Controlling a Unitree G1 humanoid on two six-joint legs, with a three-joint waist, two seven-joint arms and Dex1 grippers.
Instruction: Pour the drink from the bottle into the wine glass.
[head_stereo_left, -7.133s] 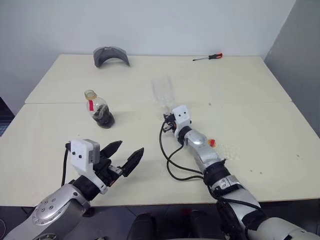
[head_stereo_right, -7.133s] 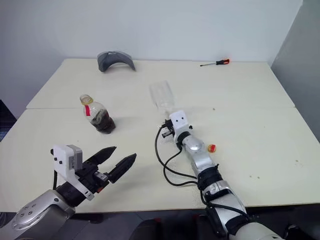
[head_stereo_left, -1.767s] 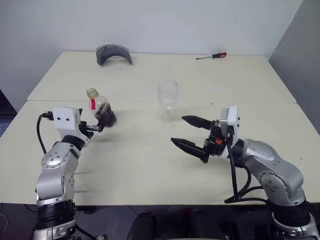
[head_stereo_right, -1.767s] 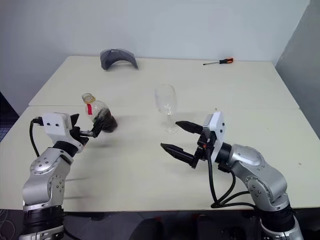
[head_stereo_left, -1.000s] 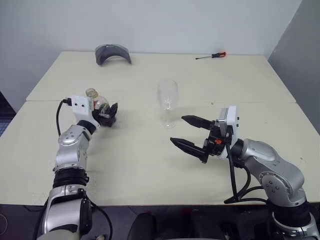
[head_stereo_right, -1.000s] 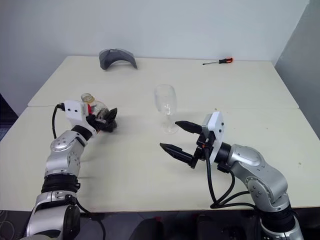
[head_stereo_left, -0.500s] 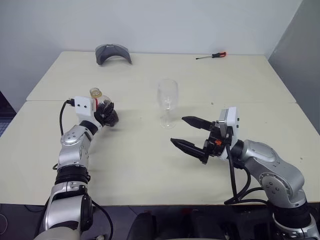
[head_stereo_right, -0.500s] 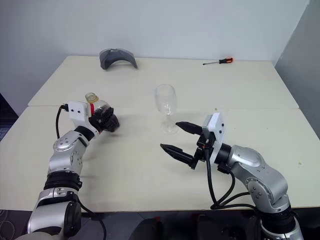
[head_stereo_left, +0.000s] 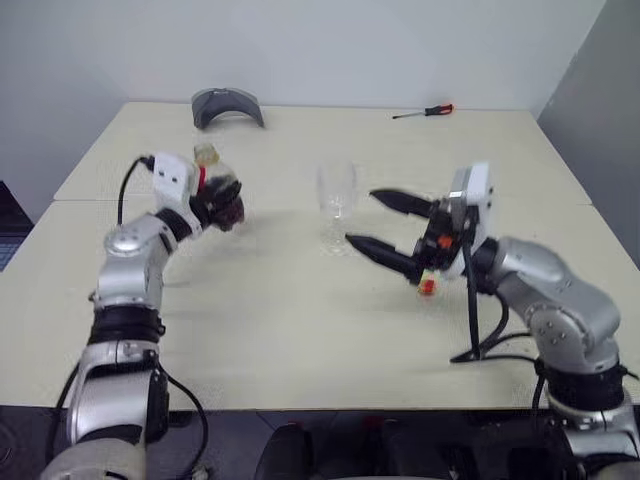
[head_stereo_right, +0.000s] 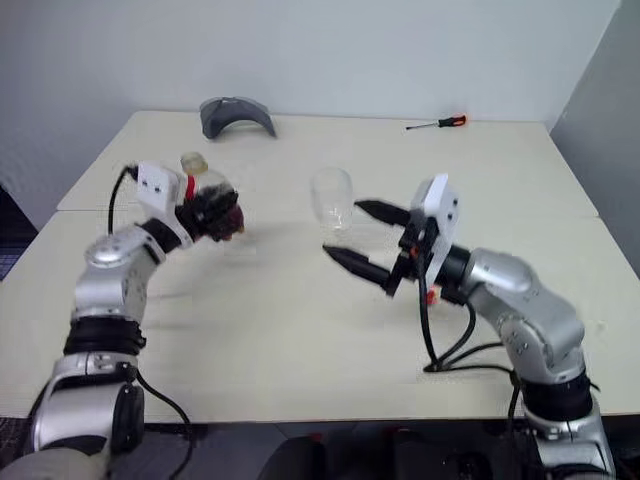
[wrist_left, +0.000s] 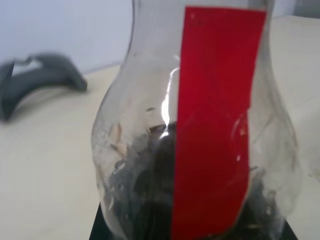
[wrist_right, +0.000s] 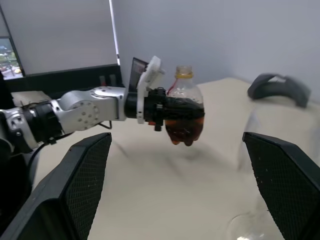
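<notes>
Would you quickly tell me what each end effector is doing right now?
Left end effector: closed on the bottle, lifted off the table.
Right end effector: open, holding nothing, beside the wine glass.

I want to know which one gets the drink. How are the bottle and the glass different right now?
The bottle is up off the table, held in the left gripper; the glass stands on the table, untouched. The bottle holds dark drink; the glass looks empty. The bottle is squat with a red strip; the glass has a thin stem. Both are see-through.
</notes>
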